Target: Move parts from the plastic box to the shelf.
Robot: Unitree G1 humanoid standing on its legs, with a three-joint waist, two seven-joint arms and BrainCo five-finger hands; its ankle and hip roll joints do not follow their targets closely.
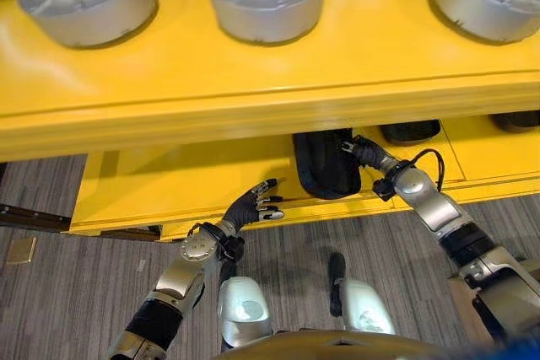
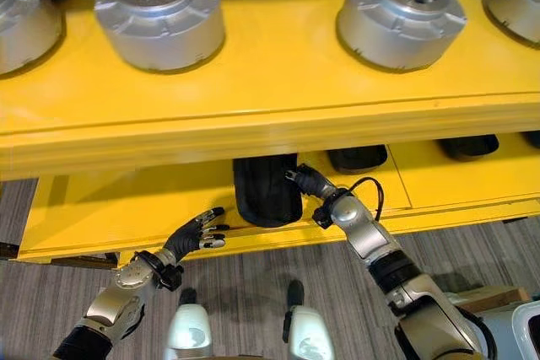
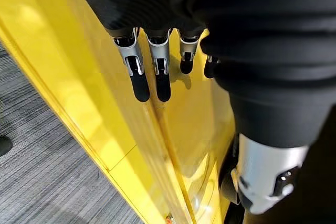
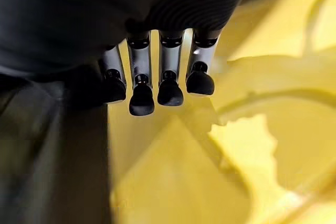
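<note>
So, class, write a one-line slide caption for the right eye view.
Right hand beside a black part on the yellow shelf's lower level; left hand open at its front edge.

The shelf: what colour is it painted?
Bright yellow; the shelf shows best in the right eye view.

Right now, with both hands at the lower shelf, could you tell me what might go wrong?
1. The right hand reaches under the upper shelf beside the black part; lifting might knock the arm on that edge.
2. The left hand, fingers straight, hovers at the lower shelf lip and could scrape it.
</note>
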